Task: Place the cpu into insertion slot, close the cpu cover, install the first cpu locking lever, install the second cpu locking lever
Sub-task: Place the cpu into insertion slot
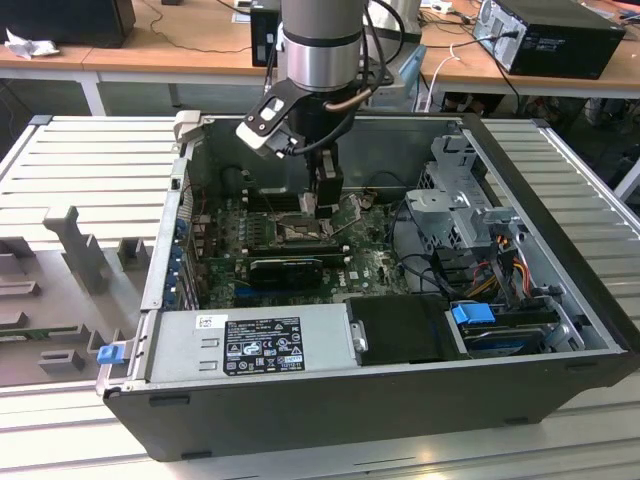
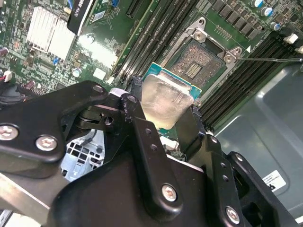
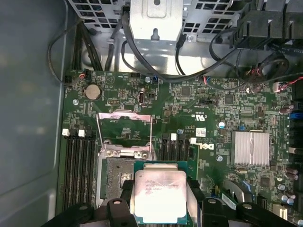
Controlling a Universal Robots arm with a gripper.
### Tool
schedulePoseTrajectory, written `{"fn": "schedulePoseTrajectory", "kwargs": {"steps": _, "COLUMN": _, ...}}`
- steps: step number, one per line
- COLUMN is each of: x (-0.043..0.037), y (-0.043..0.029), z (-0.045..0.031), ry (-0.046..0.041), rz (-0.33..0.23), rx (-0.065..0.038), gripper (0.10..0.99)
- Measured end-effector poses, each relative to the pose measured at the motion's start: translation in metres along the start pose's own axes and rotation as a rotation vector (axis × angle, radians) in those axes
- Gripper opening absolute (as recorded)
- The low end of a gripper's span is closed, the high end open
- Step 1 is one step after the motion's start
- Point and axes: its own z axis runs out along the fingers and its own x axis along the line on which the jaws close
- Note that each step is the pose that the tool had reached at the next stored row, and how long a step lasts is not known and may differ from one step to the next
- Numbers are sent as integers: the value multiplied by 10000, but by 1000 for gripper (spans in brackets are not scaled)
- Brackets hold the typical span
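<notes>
There is one gripper [image 1: 320, 205], one cpu [image 3: 159, 196], one insertion slot [image 2: 196, 66] and one cpu cover [image 3: 123, 114]. There is one computer case [image 1: 560, 200] with one power supply [image 1: 255, 342] and one motherboard [image 3: 199, 109]. The board carries one finned silver heatsink [image 3: 250, 147], one coin battery [image 3: 93, 91] and two banks of memory slots [image 3: 78, 165], one on each side of the socket.

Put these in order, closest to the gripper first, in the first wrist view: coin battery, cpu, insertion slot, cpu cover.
1. cpu, held in the gripper.
2. insertion slot, partly hidden by the cpu.
3. cpu cover, swung open beyond the slot.
4. coin battery, beyond the cover.
</notes>
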Motion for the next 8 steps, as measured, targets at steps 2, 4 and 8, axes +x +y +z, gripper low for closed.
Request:
{"fn": "schedulePoseTrajectory", "kwargs": {"steps": 2, "x": 0, "y": -3, "z": 33, "ry": -5, "rz": 120, "rx": 66, "gripper": 525}}
{"fn": "schedulePoseTrajectory", "kwargs": {"steps": 4, "x": 0, "y": -4, "z": 48, "ry": -15, "rz": 131, "rx": 75, "gripper": 525}}
{"fn": "schedulePoseTrajectory", "kwargs": {"steps": 8, "x": -1, "y": -5, "z": 75, "ry": -43, "rz": 131, "rx": 76, "gripper": 525}}
